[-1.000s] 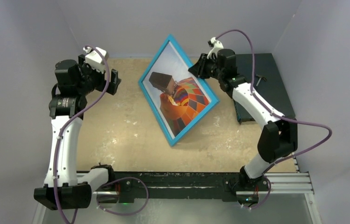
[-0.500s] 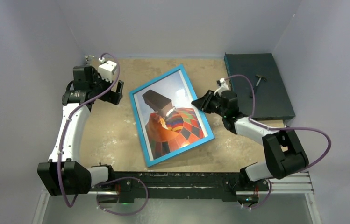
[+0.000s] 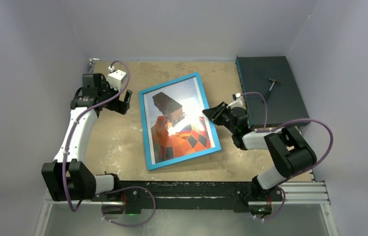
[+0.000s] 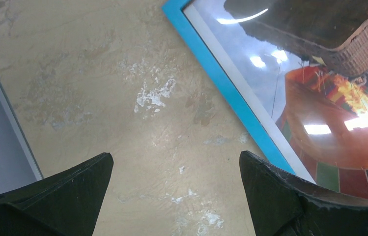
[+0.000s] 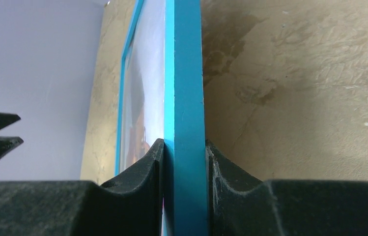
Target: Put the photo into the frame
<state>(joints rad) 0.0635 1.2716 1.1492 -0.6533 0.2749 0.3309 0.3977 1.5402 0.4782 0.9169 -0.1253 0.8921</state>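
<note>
lowered and swung round, the frame (image 3: 143, 130) now lies nearly flat, the photo (image 3: 177, 128) showing inside; our right gripper (image 3: 208, 113) pinches its 3 o'clock edge; our left gripper (image 3: 124, 101) hovers spread wide at 9 o'clock; we judge only the release remains.

From the left wrist only one corner of the frame (image 4: 226, 87) shows, the photo (image 4: 295, 113) runs off the top and right edges with glare blanking patches, and from the right wrist the photo is an edge-on sliver beside the right hand (image 5: 184, 147).
</note>
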